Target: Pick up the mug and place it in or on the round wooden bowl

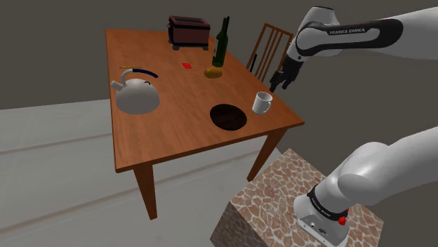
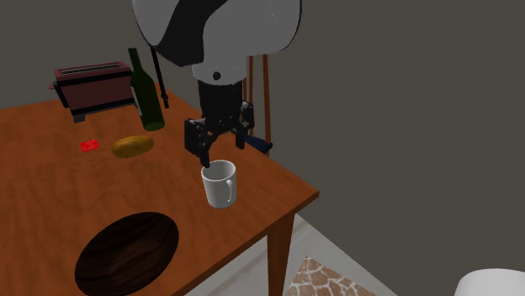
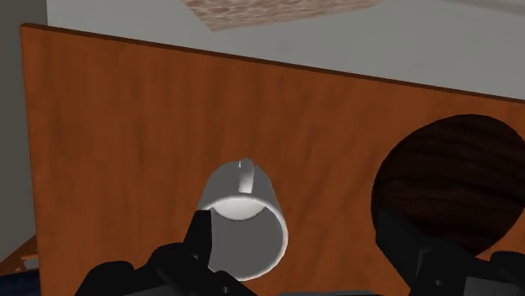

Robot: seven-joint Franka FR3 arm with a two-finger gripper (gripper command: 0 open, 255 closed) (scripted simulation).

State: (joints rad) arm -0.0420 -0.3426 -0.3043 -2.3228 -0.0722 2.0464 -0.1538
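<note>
Table (image 1: 179,137) of reddish wood, grey walls (image 1: 56,49) behind, pale floor (image 1: 56,182) below, carries white mug (image 1: 262,102), dark round bowl (image 1: 228,117), kettle (image 1: 137,96), toaster (image 1: 189,31), bottle (image 1: 221,45); gripper (image 2: 222,151) hangs over mug, fingers spread apart.

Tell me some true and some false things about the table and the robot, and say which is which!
1. The white mug stands upright on the brown wooden table. True.
2. The mug sits inside the dark round wooden bowl. False: it stands on the table beside the bowl.
3. The black end effector is open, just above the mug. True.
4. The tall dark green bottle lies on its side. False: it stands upright.
</note>
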